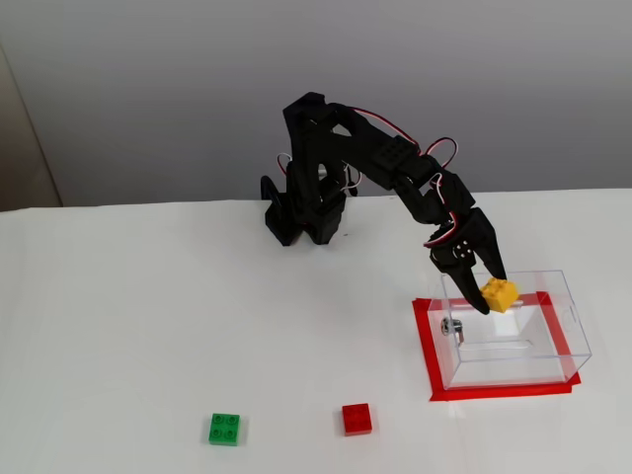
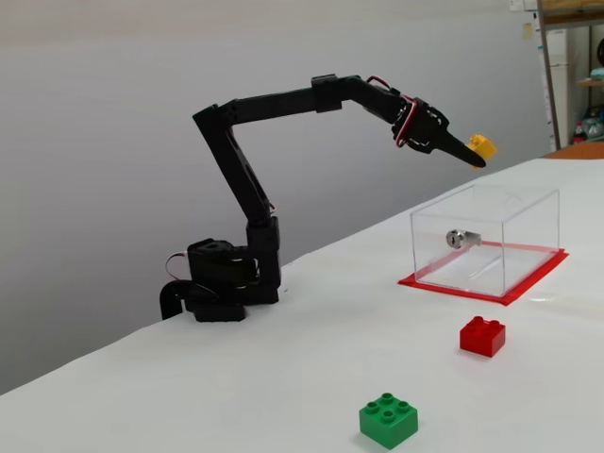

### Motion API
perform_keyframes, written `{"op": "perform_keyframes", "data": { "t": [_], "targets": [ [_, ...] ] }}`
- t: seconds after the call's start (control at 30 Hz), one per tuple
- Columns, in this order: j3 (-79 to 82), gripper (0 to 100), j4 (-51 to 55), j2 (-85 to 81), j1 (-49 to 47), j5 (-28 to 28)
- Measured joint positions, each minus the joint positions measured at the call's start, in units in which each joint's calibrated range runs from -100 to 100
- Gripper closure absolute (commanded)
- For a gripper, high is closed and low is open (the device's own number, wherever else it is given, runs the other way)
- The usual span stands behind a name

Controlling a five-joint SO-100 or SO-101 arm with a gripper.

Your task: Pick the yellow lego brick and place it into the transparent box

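Note:
In both fixed views my gripper [image 1: 491, 295] [image 2: 478, 151] is shut on the yellow lego brick [image 1: 499, 293] [image 2: 482, 144]. The arm stretches out from its black base, holding the brick in the air above the transparent box [image 1: 513, 331] [image 2: 486, 239]. That box stands open-topped on a red tape rectangle, with a small metal fitting [image 2: 457, 238] on its left wall. Seen from the side, the brick hangs well above the box's rim.
A red brick [image 1: 356, 419] [image 2: 482, 336] and a green brick [image 1: 224, 429] [image 2: 388, 419] lie on the white table in front of the arm. The arm's base [image 1: 296, 212] [image 2: 222, 278] stands at the table's back edge by a grey wall.

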Motion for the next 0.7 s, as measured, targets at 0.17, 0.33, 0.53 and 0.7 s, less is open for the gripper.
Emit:
{"op": "perform_keyframes", "data": {
  "t": [0.17, 0.33, 0.53, 0.7],
  "targets": [
    [0.0, 85, 0.0, 1.86, -3.63, 0.0],
    [0.0, 85, 0.0, 2.11, -4.7, 0.0],
    [0.0, 85, 0.0, 2.11, -4.27, 0.0],
    [0.0, 85, 0.0, 2.11, -2.46, 0.0]
  ]
}}
